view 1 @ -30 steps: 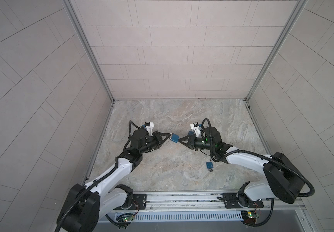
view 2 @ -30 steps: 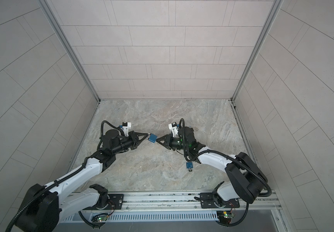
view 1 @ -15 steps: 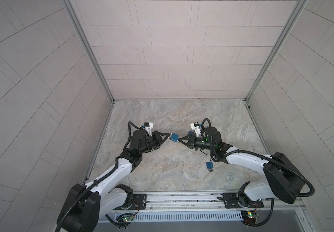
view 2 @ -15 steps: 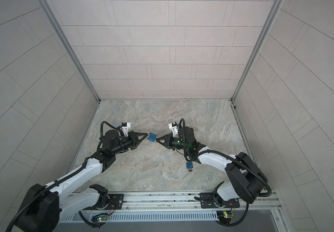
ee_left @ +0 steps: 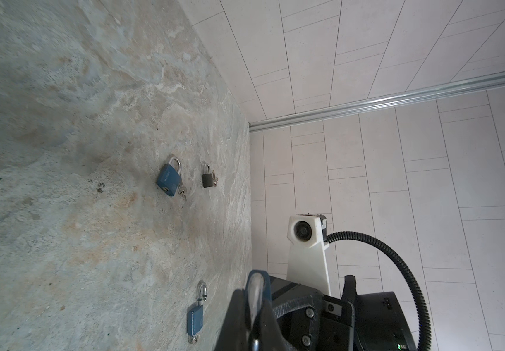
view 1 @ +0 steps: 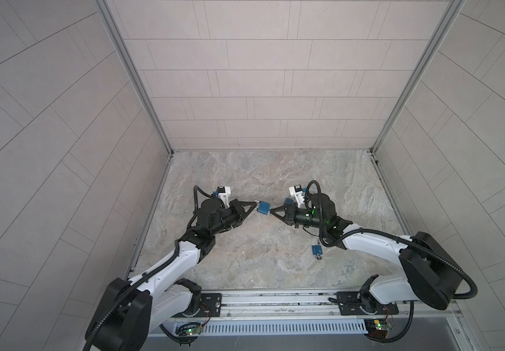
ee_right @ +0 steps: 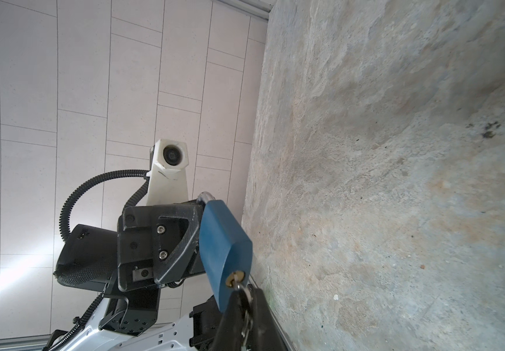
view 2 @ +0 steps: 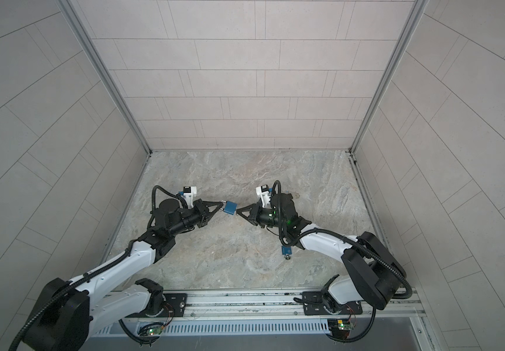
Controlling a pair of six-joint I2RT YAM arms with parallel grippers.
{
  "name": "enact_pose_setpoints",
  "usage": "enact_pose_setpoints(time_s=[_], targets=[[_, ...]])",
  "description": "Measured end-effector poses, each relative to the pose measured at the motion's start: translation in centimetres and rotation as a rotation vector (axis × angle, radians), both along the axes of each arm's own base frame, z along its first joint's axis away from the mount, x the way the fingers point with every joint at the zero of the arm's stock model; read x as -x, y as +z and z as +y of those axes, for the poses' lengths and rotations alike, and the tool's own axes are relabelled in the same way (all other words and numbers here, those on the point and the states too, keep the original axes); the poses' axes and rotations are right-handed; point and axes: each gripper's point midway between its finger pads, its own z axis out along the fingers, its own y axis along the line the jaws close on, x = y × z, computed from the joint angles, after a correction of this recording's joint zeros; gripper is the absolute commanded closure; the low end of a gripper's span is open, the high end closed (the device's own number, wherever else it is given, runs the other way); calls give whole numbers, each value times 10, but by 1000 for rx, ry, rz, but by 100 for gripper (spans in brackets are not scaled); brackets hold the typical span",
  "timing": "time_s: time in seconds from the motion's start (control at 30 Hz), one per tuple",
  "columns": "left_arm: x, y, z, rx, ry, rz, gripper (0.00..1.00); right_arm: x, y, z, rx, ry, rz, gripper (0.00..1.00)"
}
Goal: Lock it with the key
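Padlock (view 1: 264, 207), blue, hangs in the air over the middle of the table (view 1: 275, 176), between the two grippers. Its shackle (ee_right: 205, 197) is clamped by the closed left gripper (view 1: 256, 210). The key (ee_right: 240, 285) sits in the keyhole (ee_right: 233, 277) at its bottom, and the right gripper (view 1: 272, 211) is closed on this key. Two more blue padlocks lie on the table near the right arm (view 1: 366, 243).

back wall (view 1: 254, 76), left wall (view 1: 47, 136) & right wall (view 1: 473, 136) were pale grey-beige tile w/ thin dark joints. silver metal posts (view 1: 135, 76) ran up the rear corners. floor (view 1: 260, 170) was mottled grey-tan stone. along the front edge ran a metal rail (view 1: 275, 301) & slotted vent strip (view 1: 275, 328). light was soft, even.
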Motion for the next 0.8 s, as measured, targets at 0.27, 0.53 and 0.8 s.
enact_pose_setpoints(time_s=[0.27, 0.53, 0.8], targets=[[1, 1, 0, 46, 25, -9, 100, 1, 6, -4, -28, -32, -25, 100], [7, 9, -1, 87, 25, -32, 100, 5, 14, -8, -52, -44, -47, 100], [10, 21, 7, 110, 59, -75, 100, 6, 22, -14, -57, -54, -66, 100]])
